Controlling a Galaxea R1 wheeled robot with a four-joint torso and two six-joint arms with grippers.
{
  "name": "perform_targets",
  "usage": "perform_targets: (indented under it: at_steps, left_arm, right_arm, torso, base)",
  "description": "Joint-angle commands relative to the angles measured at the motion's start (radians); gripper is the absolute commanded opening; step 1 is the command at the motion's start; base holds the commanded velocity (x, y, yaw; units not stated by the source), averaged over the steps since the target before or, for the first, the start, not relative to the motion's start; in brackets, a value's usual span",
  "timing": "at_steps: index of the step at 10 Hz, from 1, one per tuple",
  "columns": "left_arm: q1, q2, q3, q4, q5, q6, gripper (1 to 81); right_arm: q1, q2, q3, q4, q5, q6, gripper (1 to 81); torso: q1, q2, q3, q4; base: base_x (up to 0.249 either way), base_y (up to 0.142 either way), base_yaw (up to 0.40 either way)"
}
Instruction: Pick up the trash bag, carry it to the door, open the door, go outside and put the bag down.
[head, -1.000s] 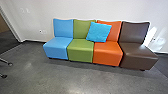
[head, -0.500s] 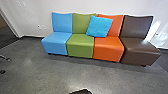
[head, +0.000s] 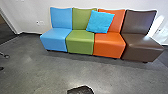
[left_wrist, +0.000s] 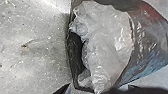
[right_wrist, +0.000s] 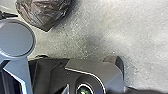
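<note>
The trash bag (head: 80, 90) is at the near edge of my head view, around the middle, with only a dark part of it in sight. My left wrist view has it at close range: a dark, glossy bag, mouth open, with crumpled clear plastic (left_wrist: 105, 37) inside. Pale speckled floor (left_wrist: 30, 62) lies beside it. I cannot tell whether the bag rests on that floor or hangs above it. My right wrist view records the dark bag near my base plate (right_wrist: 100, 72), with floor between the two.

State of my left claw: cannot be told. State of my right claw: likewise. Grip on the bag: unconfirmed.

Ahead, four armless seats stand side by side along a white wall (head: 30, 12). From left to right: blue seat (head: 53, 37), green seat (head: 80, 41), orange seat (head: 110, 45), brown seat (head: 142, 47). A bright blue pillow (head: 100, 22) leans, tilted, across the green and orange backrests. Wall outlets (head: 40, 23) are noted left of the blue seat.
</note>
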Motion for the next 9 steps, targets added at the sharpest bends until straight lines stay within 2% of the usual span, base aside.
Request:
perform_targets:
  at_steps: [1,4,5,6,8,9]
  left_arm:
    - [-0.154,-0.019,0.013,-0.029,0.134,-0.004,81.1]
    - [-0.2,0.023,0.003,-0.014,0.156,-0.004,81.1]
    - [-0.207,0.048,-0.017,-0.008,0.16,-0.004,81.1]
    - [-0.217,0.06,-0.031,-0.008,0.164,-0.004,81.1]
    - [-0.229,0.074,-0.045,-0.008,0.164,-0.002,81.1]
    - [-0.232,0.082,-0.059,-0.008,0.162,-0.002,81.1]
  right_arm:
    - [0.044,-0.057,0.02,0.012,-0.058,0.001,81.1]
    - [0.048,-0.045,0.016,0.013,-0.07,0.001,81.1]
    - [0.048,-0.045,0.016,0.013,-0.07,0.001,81.1]
    - [0.048,-0.045,0.016,0.013,-0.07,0.001,81.1]
    - [0.05,-0.043,0.017,0.015,-0.071,0.001,81.1]
    - [0.05,-0.041,0.016,0.016,-0.071,0.001,81.1]
  torso:
    - [0.063,-0.098,0.0,0.0]
    - [0.13,-0.206,-0.001,0.0]
    - [0.15,-0.238,-0.094,0.0]
    - [0.168,-0.268,-0.098,0.0]
    - [0.203,-0.323,-0.141,0.0]
    - [0.224,-0.358,-0.08,0.0]
  base:
    - [0.0,0.0,0.0]
    - [0.0,0.0,0.0]
    - [0.0,0.0,0.0]
    - [0.0,0.0,0.0]
    - [0.0,0.0,0.0]
    - [0.0,0.0,0.0]
